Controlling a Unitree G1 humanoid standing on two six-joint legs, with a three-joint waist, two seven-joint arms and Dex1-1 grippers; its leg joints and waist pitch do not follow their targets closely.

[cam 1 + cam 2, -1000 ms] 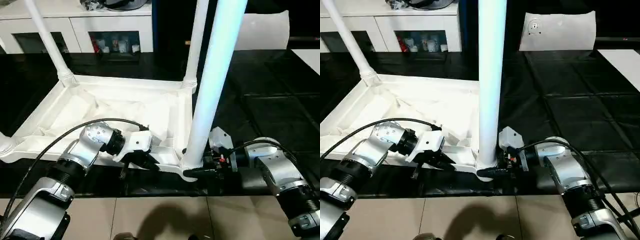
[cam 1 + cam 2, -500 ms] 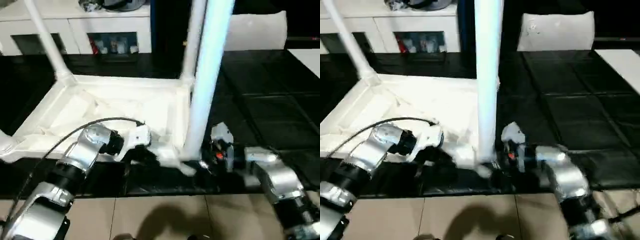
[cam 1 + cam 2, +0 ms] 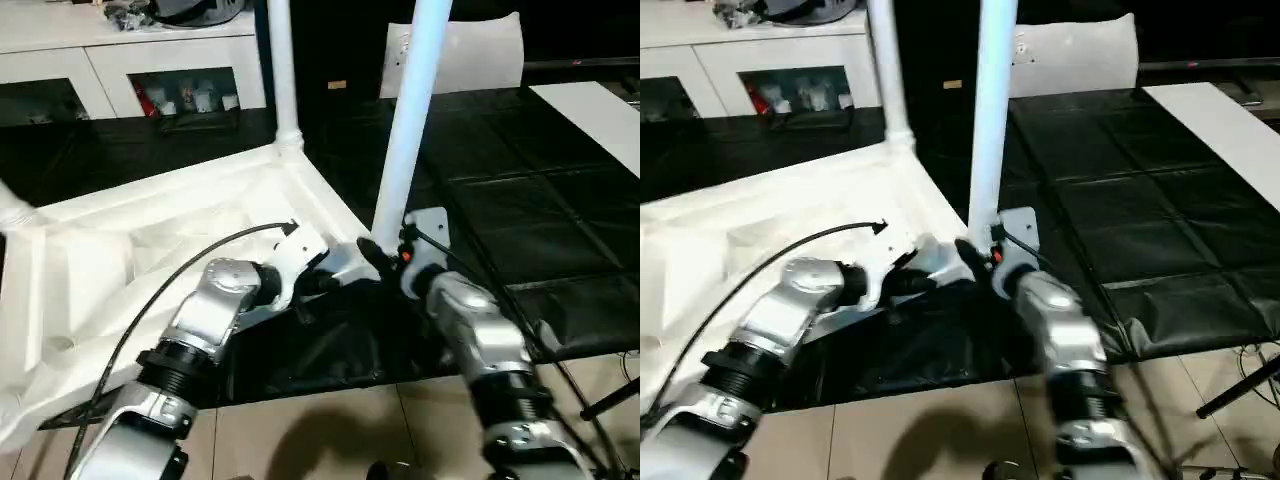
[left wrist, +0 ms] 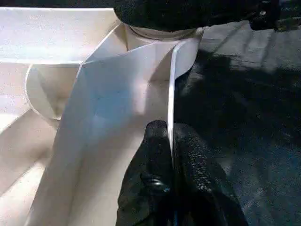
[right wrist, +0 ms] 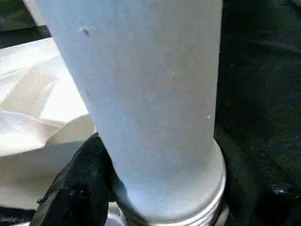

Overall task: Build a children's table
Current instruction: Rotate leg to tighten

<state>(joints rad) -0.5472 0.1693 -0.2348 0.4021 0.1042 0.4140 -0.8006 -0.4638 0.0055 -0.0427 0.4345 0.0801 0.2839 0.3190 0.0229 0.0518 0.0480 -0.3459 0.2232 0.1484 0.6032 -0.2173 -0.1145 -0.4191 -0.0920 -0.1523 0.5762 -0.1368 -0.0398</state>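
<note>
A black-covered table stands before a white cabinet (image 3: 150, 60).

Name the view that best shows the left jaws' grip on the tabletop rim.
Left wrist view: the left gripper pinches the thin tabletop rim edge-on. Both eye views show the gripper at the rim from afar; the right wrist view shows the leg.

Both silver forearms reach forward and converge toward the middle. The left pincer (image 4: 170, 141) has its two black fingers (image 4: 155, 155) pressed together, pinching a thin white edge between them. The right pincer (image 5: 160, 207) has its fingers (image 5: 77, 188) spread, clasping a white tube at its base.
</note>
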